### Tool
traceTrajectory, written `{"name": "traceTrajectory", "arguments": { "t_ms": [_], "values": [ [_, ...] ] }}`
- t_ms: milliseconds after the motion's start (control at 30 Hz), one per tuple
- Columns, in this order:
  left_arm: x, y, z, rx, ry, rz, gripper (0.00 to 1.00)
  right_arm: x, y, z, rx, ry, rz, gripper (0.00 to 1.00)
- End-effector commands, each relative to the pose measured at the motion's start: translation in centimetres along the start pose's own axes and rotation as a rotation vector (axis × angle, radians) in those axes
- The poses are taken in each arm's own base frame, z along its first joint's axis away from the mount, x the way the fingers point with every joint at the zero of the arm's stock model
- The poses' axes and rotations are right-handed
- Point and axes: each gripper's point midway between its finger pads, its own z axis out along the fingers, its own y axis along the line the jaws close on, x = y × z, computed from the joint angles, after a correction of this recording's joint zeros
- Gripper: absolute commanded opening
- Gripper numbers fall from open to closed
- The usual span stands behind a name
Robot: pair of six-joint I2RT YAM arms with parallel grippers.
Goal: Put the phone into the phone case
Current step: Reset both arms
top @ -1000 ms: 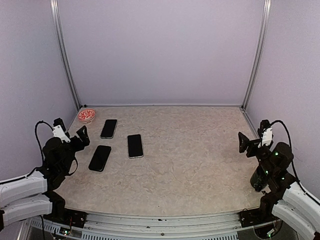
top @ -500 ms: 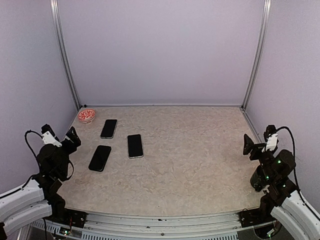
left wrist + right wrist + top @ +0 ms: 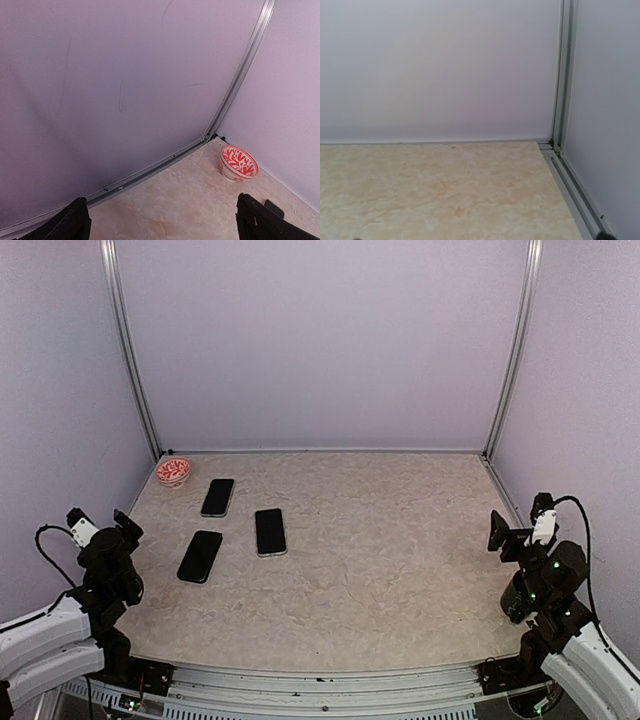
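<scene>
Three flat black phone-shaped items lie on the left of the table in the top view: one at the back (image 3: 217, 497), one nearer (image 3: 200, 556), and one with a pale rim (image 3: 270, 532). I cannot tell which is the phone and which the case. My left gripper (image 3: 118, 530) is open and empty at the table's left edge, left of the items; in the left wrist view (image 3: 165, 222) its fingers stand wide apart. My right gripper (image 3: 505, 532) is at the far right edge, open and empty; only its fingertips (image 3: 604, 235) show.
A red-and-white patterned bowl (image 3: 173, 471) sits in the back left corner, also in the left wrist view (image 3: 239, 163). Lilac walls with metal corner posts (image 3: 135, 380) close in the marbled table (image 3: 380, 540) on three sides.
My left arm has pulled back and to the left, away from the black items, toward the table's near-left edge. My right arm drew back slightly and now holds still.
</scene>
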Motion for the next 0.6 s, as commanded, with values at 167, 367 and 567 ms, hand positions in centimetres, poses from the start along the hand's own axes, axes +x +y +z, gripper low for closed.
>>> {"name": "traceTrajectory", "arguments": {
  "t_ms": [167, 367, 567],
  "values": [
    [-0.31, 2.01, -0.31, -0.049, -0.039, -0.053, 0.99, 0.98, -1.3, -0.09, 0.071, 0.024, 0.02, 1.0],
    [-0.07, 1.57, -0.11, -0.051, -0.024, -0.022, 0.99, 0.95, -1.18, -0.04, 0.064, 0.027, 0.019, 1.0],
    [0.29, 1.46, 0.02, -0.059, -0.011, 0.004, 0.99, 1.05, -1.11, -0.02, 0.06, 0.031, 0.016, 1.0]
  ]
}}
